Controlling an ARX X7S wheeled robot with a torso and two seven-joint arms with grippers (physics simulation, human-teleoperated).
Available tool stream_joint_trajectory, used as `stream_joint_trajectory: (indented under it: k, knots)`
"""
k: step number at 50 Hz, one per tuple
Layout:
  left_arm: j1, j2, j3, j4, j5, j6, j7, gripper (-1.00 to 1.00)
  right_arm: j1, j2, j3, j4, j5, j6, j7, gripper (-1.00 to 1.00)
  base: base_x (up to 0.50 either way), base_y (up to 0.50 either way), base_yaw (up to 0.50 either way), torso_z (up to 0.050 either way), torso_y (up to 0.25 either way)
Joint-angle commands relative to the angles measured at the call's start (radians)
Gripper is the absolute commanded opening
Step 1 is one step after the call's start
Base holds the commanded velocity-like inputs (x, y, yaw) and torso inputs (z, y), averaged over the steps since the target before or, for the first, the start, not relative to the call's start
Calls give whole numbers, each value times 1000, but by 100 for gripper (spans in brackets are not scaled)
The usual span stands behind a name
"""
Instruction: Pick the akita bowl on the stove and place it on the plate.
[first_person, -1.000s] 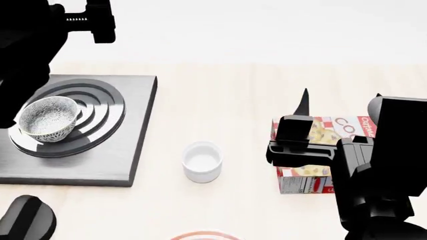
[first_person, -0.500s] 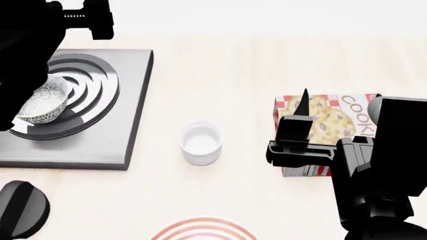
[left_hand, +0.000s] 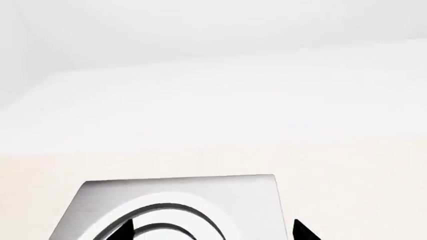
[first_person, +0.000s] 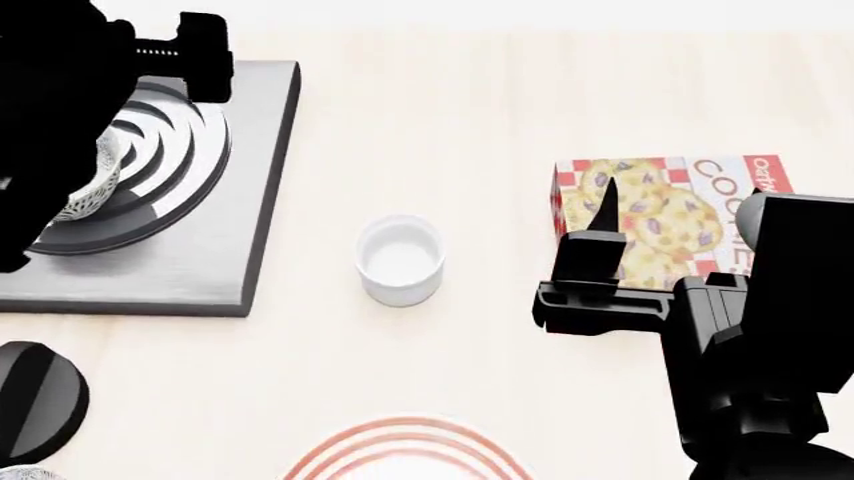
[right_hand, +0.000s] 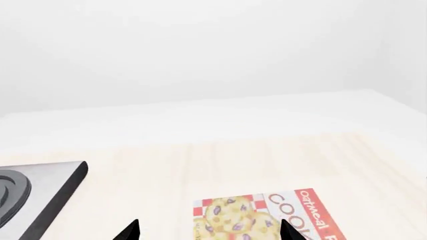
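Note:
The akita bowl (first_person: 90, 190) sits on the stove's (first_person: 200, 262) burner rings at the left of the head view, mostly covered by my black left arm, which hangs above it. In the left wrist view my left gripper (left_hand: 213, 233) is open, its two tips spread over the stove (left_hand: 257, 202); the bowl does not show there. The plate (first_person: 400, 450), white with red rings, shows partly at the bottom edge. My right gripper (right_hand: 210, 231) is open and holds nothing, above the table near a cookie box (right_hand: 267, 215).
A small plain white cup (first_person: 400, 259) stands between the stove and the cookie box (first_person: 667, 215). A round black knob (first_person: 34, 400) lies in front of the stove. My right arm (first_person: 747, 340) fills the lower right.
The head view has tilted down: stove, cup and box slid up the picture and more of the plate came in. My left arm now covers more of the bowl.

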Motion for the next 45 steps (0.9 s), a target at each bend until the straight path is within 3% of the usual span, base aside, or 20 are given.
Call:
stream_joint_trajectory:
  k: [1,21,45]
  knots:
    - [38,-15,75,100,36,-104,-24,100,1,2,0,-1,7,1,7,100,0,0,0,0,0]
    - [60,-15,152,33,104,-117,-76,100,-4,8,-5,6,15,-11,13,100,0,0,0,0,0]
    - [56,-16,135,-7,94,-122,-118,100,-7,15,-6,10,29,-16,22,100,0,0,0,0,0]
